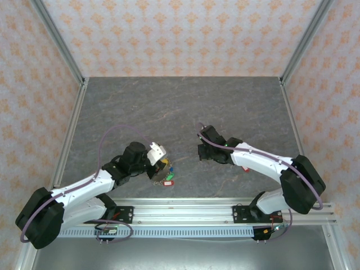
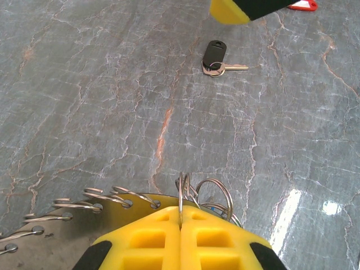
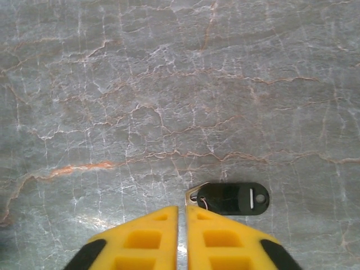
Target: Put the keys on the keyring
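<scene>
My left gripper is shut on the thin wire of the keyring, whose metal loops bunch up beside the fingertips. In the top view the left gripper holds the bunch low at centre-left, with blue, green and red key tags hanging from it. One key with a black tag lies flat on the table just ahead of my right gripper. The right fingers stand a narrow slit apart with nothing between them. That black-tagged key lies apart from the right fingertip.
The grey marbled tabletop is walled by patterned panels at the back and sides. A red tag lies beyond the black-tagged key, near the right arm. A metal rail runs along the near edge.
</scene>
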`<move>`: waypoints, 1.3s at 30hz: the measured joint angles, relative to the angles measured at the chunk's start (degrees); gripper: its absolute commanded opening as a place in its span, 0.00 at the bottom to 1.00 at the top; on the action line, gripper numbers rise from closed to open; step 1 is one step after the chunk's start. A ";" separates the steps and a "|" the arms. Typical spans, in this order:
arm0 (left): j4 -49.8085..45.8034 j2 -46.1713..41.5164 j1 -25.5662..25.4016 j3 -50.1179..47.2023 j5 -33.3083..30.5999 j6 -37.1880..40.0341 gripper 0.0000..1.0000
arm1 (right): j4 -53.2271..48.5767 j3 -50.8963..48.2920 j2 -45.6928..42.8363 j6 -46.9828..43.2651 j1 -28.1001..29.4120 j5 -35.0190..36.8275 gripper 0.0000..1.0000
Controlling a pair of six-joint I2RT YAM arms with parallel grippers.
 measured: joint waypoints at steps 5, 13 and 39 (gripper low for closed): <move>0.00 0.00 0.00 0.00 0.00 0.00 0.00 | -1.73 1.44 6.47 -0.31 0.00 -0.74 0.26; 0.00 -0.02 0.00 0.00 0.00 -0.02 0.00 | -3.96 2.99 11.13 -0.74 0.00 -0.57 0.26; 0.00 0.00 0.00 0.00 0.00 -0.02 0.00 | -4.98 8.79 18.73 -2.86 0.70 7.82 0.27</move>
